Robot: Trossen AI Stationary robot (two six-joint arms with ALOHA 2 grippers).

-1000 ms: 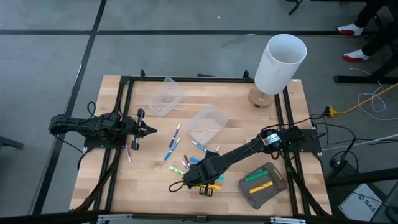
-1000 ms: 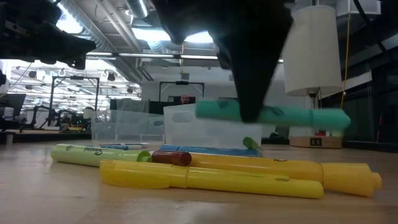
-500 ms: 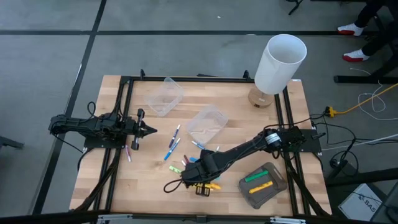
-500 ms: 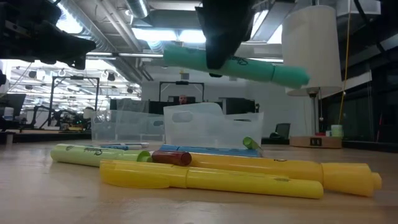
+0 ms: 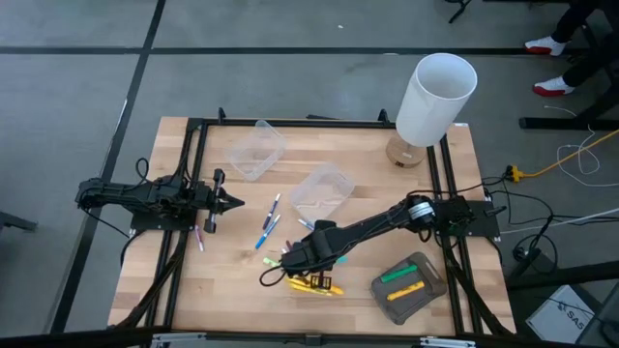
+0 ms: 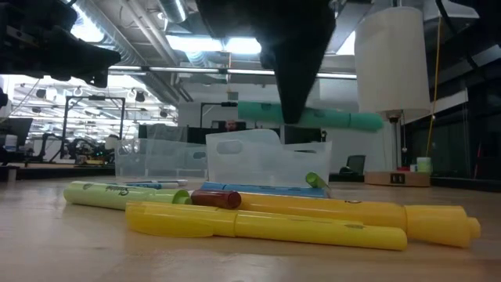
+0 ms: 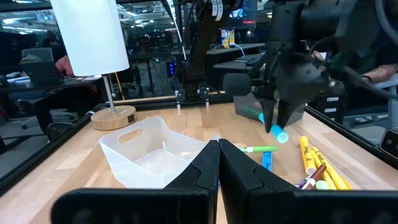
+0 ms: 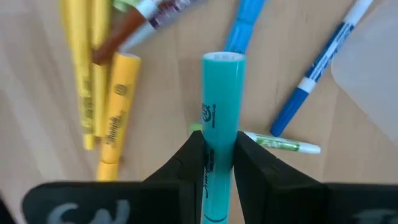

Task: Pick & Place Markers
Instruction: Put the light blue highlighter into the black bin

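My right gripper (image 5: 303, 261) hangs over the near middle of the table, shut on a teal marker (image 6: 313, 117) that is well above the wood. Below it lie loose markers: yellow ones (image 6: 266, 223), a maroon one (image 6: 215, 199), a light green one (image 6: 117, 193) and white ones with blue caps (image 5: 270, 218). In the left wrist view the right gripper (image 7: 278, 121) shows with the teal marker's end (image 7: 280, 136) below it. My left gripper (image 5: 232, 201) waits shut at the table's left side. My right gripper pinches the teal marker's barrel (image 8: 219, 134) between its two fingers, a little off the middle of its length. The fingers (image 6: 292, 102) point down from above and lie across the marker. The marker hangs nearly level, lifted clear of the table and the other markers.
Two clear plastic tubs (image 5: 256, 150) (image 5: 321, 188) stand toward the far middle. A grey tray (image 5: 426, 271) with a green and a yellow marker sits at the near right. A white lamp (image 5: 437, 97) stands at the far right corner.
My right gripper has risen and gone toward the table's far edge and a little to the left, carrying the teal marker. The marker was lifted higher above the loose markers, tipped for a moment, and now hangs almost level farther from the near edge.
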